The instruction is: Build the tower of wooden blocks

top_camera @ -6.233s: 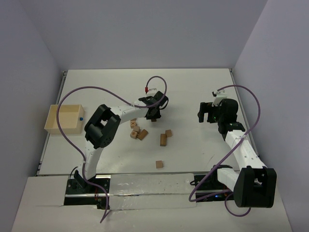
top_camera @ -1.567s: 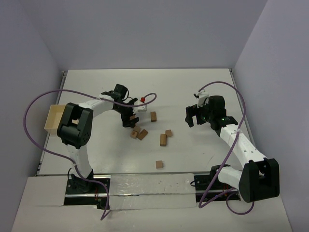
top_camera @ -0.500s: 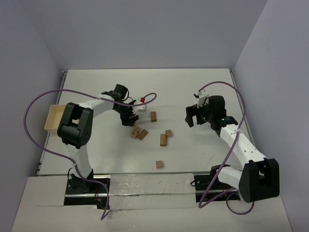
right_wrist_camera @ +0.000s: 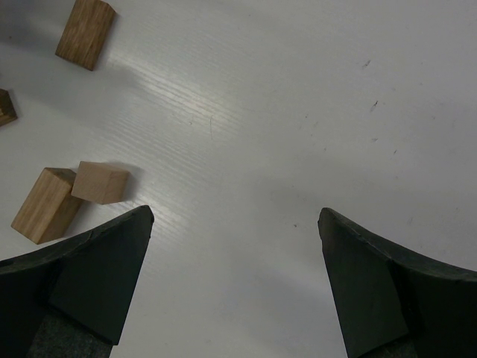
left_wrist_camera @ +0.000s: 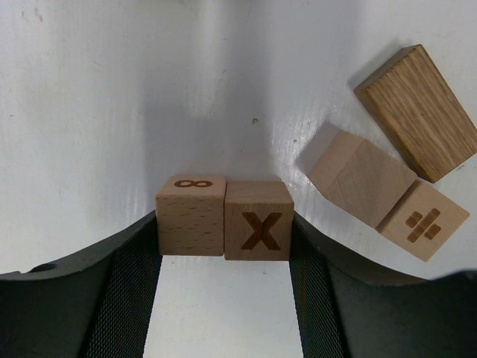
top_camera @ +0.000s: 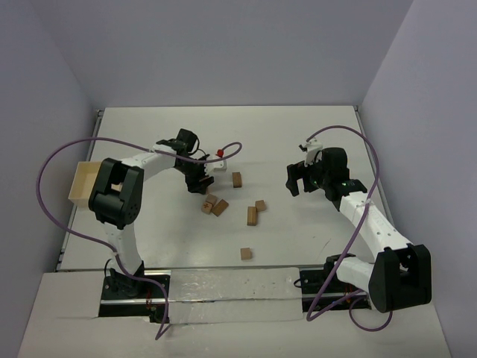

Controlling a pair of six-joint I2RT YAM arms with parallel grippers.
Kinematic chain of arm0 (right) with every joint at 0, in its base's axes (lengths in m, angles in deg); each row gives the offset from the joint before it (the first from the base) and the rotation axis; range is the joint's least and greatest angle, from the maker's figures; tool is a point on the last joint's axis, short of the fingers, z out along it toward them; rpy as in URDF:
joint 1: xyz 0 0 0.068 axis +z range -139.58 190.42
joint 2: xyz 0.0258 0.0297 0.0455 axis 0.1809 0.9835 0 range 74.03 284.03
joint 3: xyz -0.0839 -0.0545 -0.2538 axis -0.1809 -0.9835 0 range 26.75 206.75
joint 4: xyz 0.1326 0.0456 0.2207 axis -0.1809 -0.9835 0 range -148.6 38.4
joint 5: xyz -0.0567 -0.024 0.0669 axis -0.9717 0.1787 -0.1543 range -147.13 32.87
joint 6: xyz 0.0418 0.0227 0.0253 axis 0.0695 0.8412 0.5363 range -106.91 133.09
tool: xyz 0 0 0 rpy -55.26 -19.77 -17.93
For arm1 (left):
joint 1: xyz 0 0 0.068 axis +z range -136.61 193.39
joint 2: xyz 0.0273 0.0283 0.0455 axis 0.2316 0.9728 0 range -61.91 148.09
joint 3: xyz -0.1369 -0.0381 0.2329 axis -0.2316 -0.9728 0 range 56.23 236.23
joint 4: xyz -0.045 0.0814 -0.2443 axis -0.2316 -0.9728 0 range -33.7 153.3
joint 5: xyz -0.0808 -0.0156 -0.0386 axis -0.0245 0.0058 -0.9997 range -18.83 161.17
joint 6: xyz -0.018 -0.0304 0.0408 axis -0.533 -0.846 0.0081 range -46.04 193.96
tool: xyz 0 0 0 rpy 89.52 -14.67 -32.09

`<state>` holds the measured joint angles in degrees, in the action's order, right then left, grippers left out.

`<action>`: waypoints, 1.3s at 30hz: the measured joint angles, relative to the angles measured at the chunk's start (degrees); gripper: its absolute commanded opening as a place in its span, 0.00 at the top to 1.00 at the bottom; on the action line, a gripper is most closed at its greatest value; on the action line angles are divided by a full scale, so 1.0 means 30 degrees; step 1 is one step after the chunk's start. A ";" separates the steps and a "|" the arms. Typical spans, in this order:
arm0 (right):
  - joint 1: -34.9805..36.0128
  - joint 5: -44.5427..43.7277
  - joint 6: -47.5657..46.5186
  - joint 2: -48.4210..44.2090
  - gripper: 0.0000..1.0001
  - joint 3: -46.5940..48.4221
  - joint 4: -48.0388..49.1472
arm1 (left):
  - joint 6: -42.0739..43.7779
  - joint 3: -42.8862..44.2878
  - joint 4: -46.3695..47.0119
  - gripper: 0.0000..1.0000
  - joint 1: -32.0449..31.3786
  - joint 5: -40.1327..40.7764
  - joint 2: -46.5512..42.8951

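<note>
Several tan wood blocks lie loose mid-table; no tower stands. My left gripper (top_camera: 197, 184) (left_wrist_camera: 223, 224) is closed on two cubes side by side, one marked X (left_wrist_camera: 258, 230) and one with an infinity sign (left_wrist_camera: 191, 220), a finger against each outer side. A cube with a divide sign (left_wrist_camera: 380, 195) and a darker block (left_wrist_camera: 416, 112) lie just beyond them. Other blocks lie alone (top_camera: 237, 179), as a pair (top_camera: 253, 216), and nearer (top_camera: 246, 253). My right gripper (top_camera: 293, 179) (right_wrist_camera: 235, 224) is open and empty over bare table, right of the blocks (right_wrist_camera: 100, 183).
A pale shallow tray (top_camera: 80, 186) sits at the left edge, partly behind the left arm's elbow. Purple cables loop over both arms. Grey walls close in the table at the back and sides.
Since the earliest frame a block has been left at mid-table and my left gripper has moved left and down onto the two cubes. The right gripper shifted left. It has not moved in the last half second.
</note>
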<state>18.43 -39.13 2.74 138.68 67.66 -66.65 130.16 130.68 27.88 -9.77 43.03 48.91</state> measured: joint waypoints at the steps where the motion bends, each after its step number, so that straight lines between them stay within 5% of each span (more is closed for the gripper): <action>1: 0.0000 0.0000 -0.0001 0.0000 0.00 0.0000 0.0000 | 0.0023 0.0168 -0.0225 0.68 0.0000 0.0055 0.0018; 4: 0.0000 0.0007 -0.0001 0.0000 0.00 0.0000 0.0000 | 0.0080 0.1059 -0.0899 0.90 0.0000 0.0238 0.0109; 8: 0.0000 0.0006 0.0006 0.0000 0.00 0.0000 0.0001 | 0.0017 0.3432 -0.2080 1.00 -0.0034 0.0437 0.0528; 15: -0.0138 0.0058 0.0065 0.0000 0.00 0.0000 0.0000 | -0.0466 0.7660 -0.3671 1.00 -0.1318 0.1466 0.1442; 26: -0.2369 0.0889 0.0065 -0.0256 0.00 0.0007 -0.0335 | -0.1628 0.9782 -0.5230 1.00 -0.4226 0.2174 0.4455; 39: -0.2433 0.0980 0.0057 -0.0401 0.00 0.0007 -0.0379 | -0.4582 0.8752 -0.3266 1.00 -0.4656 0.2872 0.4755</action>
<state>11.13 -36.19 2.91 137.47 67.68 -67.78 116.42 156.93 18.08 -23.73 51.64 63.18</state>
